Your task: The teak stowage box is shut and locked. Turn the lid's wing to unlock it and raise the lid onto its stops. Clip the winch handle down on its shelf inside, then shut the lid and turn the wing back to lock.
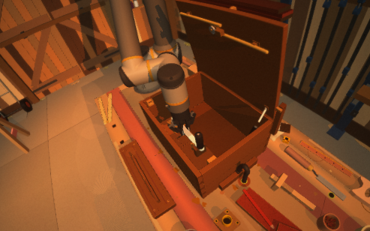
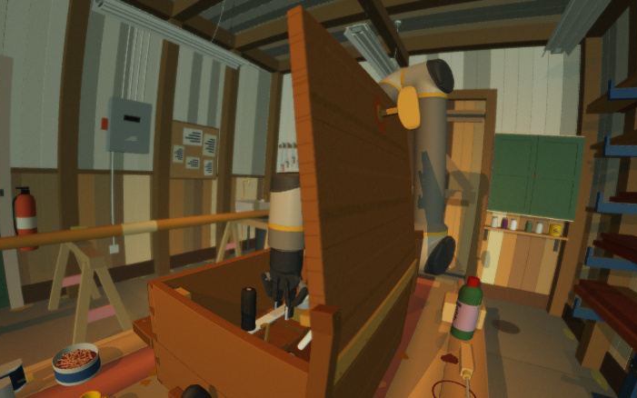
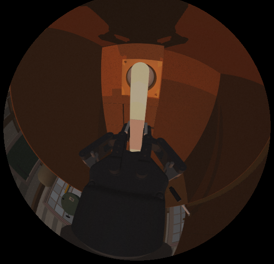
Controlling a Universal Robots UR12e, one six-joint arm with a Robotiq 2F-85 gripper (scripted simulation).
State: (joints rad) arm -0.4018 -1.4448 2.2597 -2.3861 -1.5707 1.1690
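The winch handle point(image 1: 192, 138) is just above the shelf inside the teak box point(image 1: 211, 131), its pale arm held in my closed gripper point(image 1: 181, 125). Its black grip point(image 2: 248, 308) stands upright at the front end. In the wrist camera the arm point(image 3: 138, 97) runs away from my gripper point(image 3: 136, 136) to a round socket on an orange plate point(image 3: 141, 78). The lid point(image 2: 355, 198) stands raised, nearly upright, behind the box. The yellow wing point(image 2: 407, 107) sits on the lid's outer face.
Behind the box the raised lid point(image 1: 234, 56) closes off that side, with a brass rod across its inner face. A long red spar point(image 1: 155, 157) lies along the box's left. Tools and a mallet point(image 1: 292, 191) are scattered to the right. A bottle point(image 2: 466, 309) stands beyond the lid.
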